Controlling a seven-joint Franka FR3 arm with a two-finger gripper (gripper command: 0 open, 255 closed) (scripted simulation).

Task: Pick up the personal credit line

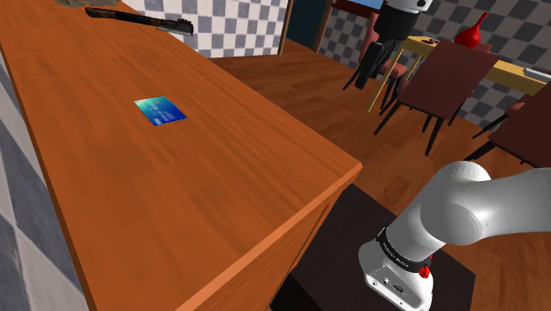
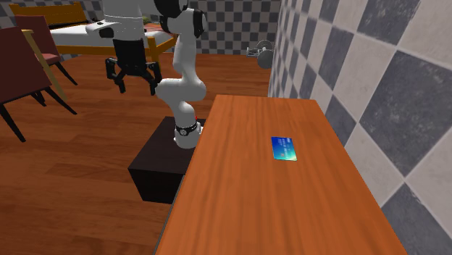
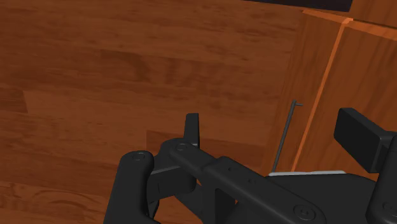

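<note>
– Where's the card [image 1: 161,110]?
– Flat on the counter [image 1: 221,177], well apart from the gripper [image 2: 135,83]. Its print is unreadable.
– Gripper?
– Jaws apart, empty, hanging high. The wrist view adds the floor [image 3: 95,76] beneath.

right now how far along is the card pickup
Done: nothing yet. The blue-green card lies flat on the wooden counter, untouched.
In hand: nothing. The gripper hangs open and empty above the wood floor, off to the side of the counter and well away from the card.
Left: the whole job. Swing over the card, come down, shut on it and lift it off.
</note>
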